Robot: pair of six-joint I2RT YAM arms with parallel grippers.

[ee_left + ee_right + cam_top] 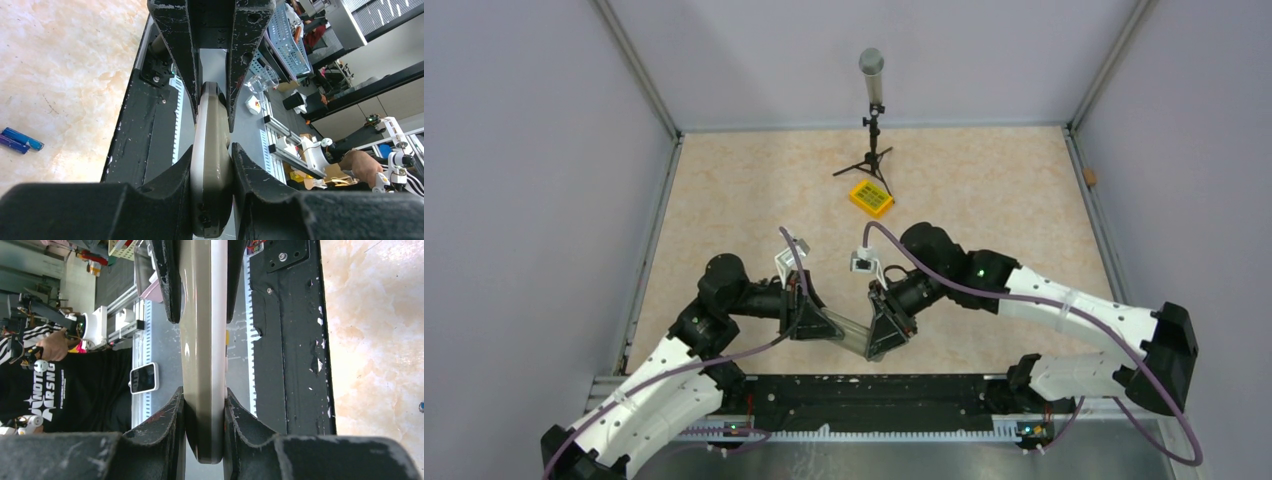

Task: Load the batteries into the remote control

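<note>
I have the remote control [848, 330] pinched by its broad front and back faces. My left end effector [212, 150] is closed on one end and my right end effector [203, 392] is closed on the other. It hangs in the air between them, above the desk, just inside the black rail [290, 340] at its near edge.

The worst risk, as I judge it, is a drop. The casing is smooth and my pads press on its broad faces. If one end effector lets go before the other has a square hold, the remote control could swing or slide out. From there it could land on the rail or go off the desk altogether.

A second risk is that my two arms work against each other. Any mismatch in pull or twist would bend the slim body or make it skid in one grip.

I also cannot tell from these views which face carries the battery cover, or whether that cover is on. I could end up presenting the wrong side.

The batteries [20, 141] lie side by side on the desk, well apart from both end effectors. Neither end effector is free to fetch them.
</note>
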